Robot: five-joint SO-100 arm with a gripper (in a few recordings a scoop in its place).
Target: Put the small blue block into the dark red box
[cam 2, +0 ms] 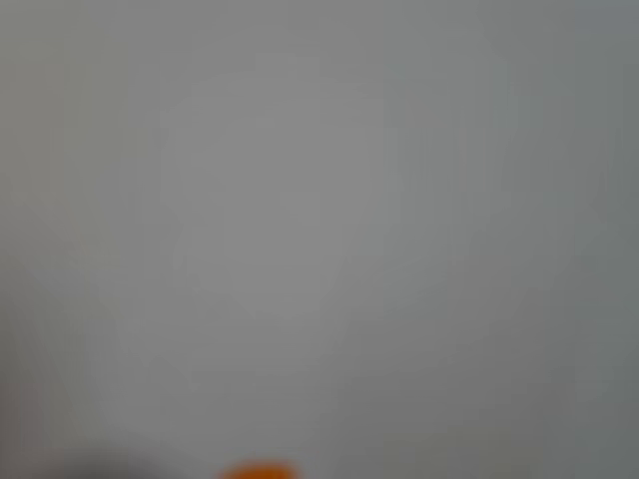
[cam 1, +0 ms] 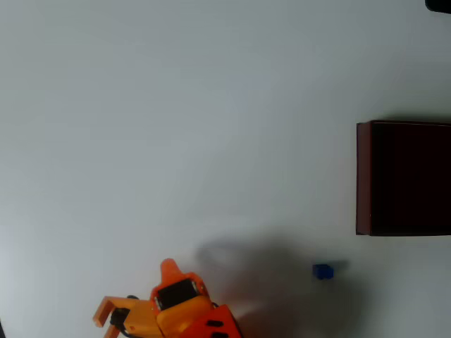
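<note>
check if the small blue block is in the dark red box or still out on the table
Out. In the overhead view the small blue block sits on the white table, below and left of the dark red box, apart from it.

The worktop (cam 1: 211, 127) looks smooth and matt, a pale grey-white sheet without grain or pattern; in the wrist view it is only a soft, blurred grey. The arm (cam 1: 180, 313) seems made of orange plastic with a slight shine, carrying a black part on top. The dark red box (cam 1: 363, 176) has thin, matt walls, maybe cardboard. The small blue block (cam 1: 323, 271) is plain; its material cannot be told.
</note>
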